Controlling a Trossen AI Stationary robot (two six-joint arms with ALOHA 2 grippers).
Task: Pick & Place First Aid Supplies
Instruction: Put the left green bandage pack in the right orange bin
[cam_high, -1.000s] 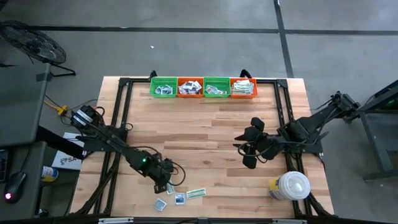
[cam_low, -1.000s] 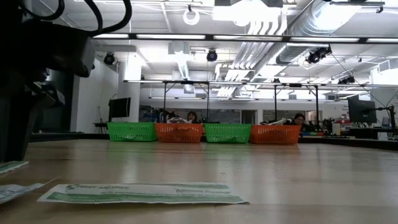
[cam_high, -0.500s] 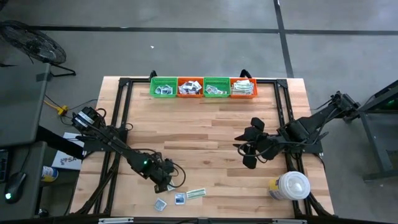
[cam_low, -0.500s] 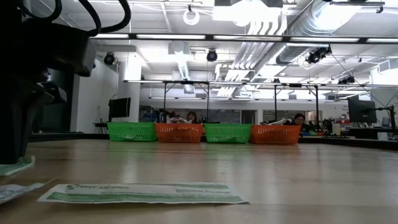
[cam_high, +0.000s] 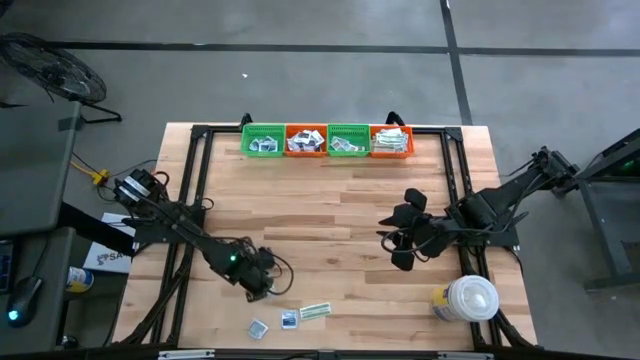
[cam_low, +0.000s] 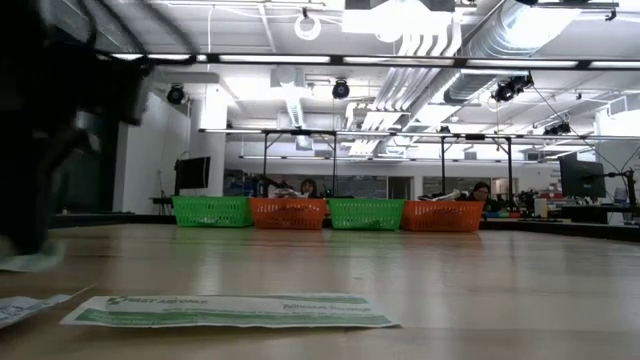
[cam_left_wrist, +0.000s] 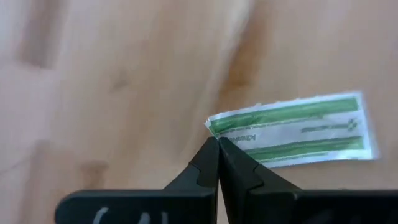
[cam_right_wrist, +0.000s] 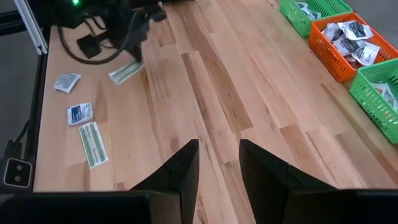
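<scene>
My left gripper (cam_left_wrist: 217, 142) is shut on a narrow green-and-white strip packet (cam_left_wrist: 292, 130) near the table's front left. From above, the gripper (cam_high: 262, 290) hides the strip. Three more first aid supplies lie on the wood just in front of it: two small square packets (cam_high: 259, 327) (cam_high: 289, 319) and a second green strip (cam_high: 316, 311). My right gripper (cam_high: 395, 240) hangs open over the table's right half, with nothing between its fingers (cam_right_wrist: 186, 163). My left gripper pinches one short end of the strip (cam_left_wrist: 214, 127) between its two fingertips, only at their free ends. The fingers point steeply down. The rest of the strip (cam_right_wrist: 127, 71) sticks out sideways from them, nearly level and just above the wood.
Four small baskets stand in a row at the far edge: green (cam_high: 264, 140), orange (cam_high: 305, 140), green (cam_high: 348, 140), orange (cam_high: 391, 141), each with packets inside. A big white round container (cam_high: 470, 298) sits at the front right. Bare wood lies between.
My left gripper has taken hold of the strip that lay flat on the wood beside it. It has tipped and risen a little, drawing back slightly toward the table's left and far side. The strip's held end first bent up, then the strip came off the wood.
</scene>
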